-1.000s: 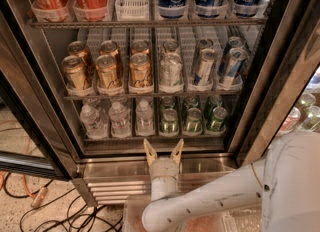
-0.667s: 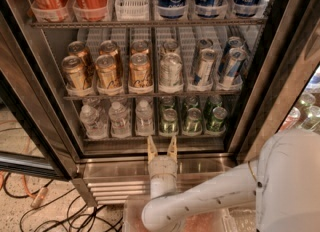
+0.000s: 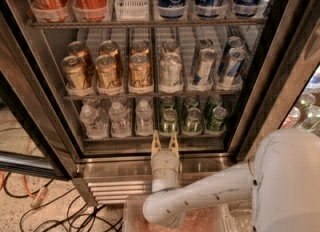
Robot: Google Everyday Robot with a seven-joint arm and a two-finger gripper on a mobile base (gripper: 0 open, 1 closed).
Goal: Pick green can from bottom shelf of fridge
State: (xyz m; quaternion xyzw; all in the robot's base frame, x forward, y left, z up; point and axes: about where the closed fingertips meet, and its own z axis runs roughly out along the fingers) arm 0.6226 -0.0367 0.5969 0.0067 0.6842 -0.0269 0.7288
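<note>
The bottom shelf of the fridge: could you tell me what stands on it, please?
On the bottom shelf, water bottles fill the left lanes and green cans the right lanes. Whatever stands farther back is hidden behind them. The gripper, open, is at the shelf's front edge.

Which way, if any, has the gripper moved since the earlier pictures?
Yes: the gripper, open, has moved up in view from the base panel toward the bottom shelf, under the green cans.
</note>
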